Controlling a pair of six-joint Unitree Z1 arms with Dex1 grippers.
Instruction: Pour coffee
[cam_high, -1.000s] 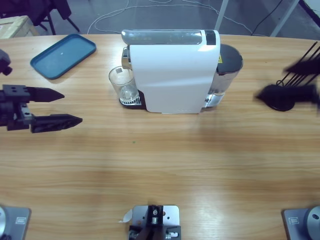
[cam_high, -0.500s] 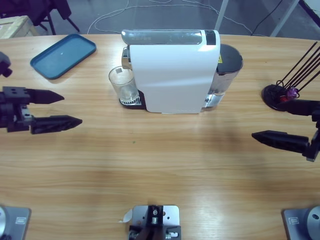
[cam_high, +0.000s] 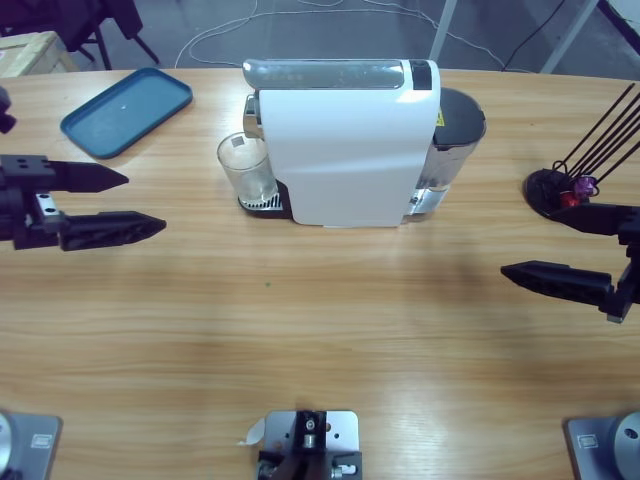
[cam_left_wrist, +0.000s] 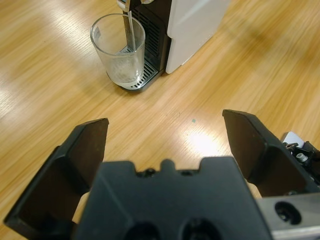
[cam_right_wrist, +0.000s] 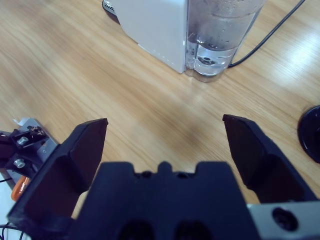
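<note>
Wood-grain table (cam_high: 330, 330) broad and bare before us, left gripper (cam_high: 140, 202) and right gripper (cam_high: 535, 243) both spread empty, clear glass (cam_high: 246, 168) under glossy white coffee machine (cam_high: 345, 145), we note.

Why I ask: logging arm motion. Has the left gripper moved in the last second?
Yes. The left gripper has edged slightly up the picture, toward the blue tray.

One coffee machine (cam_high: 345, 140) and one glass (cam_high: 246, 168) (at its nine o'clock). One blue tray (cam_high: 127, 110), one black stand (cam_high: 560, 192), two grippers.
</note>
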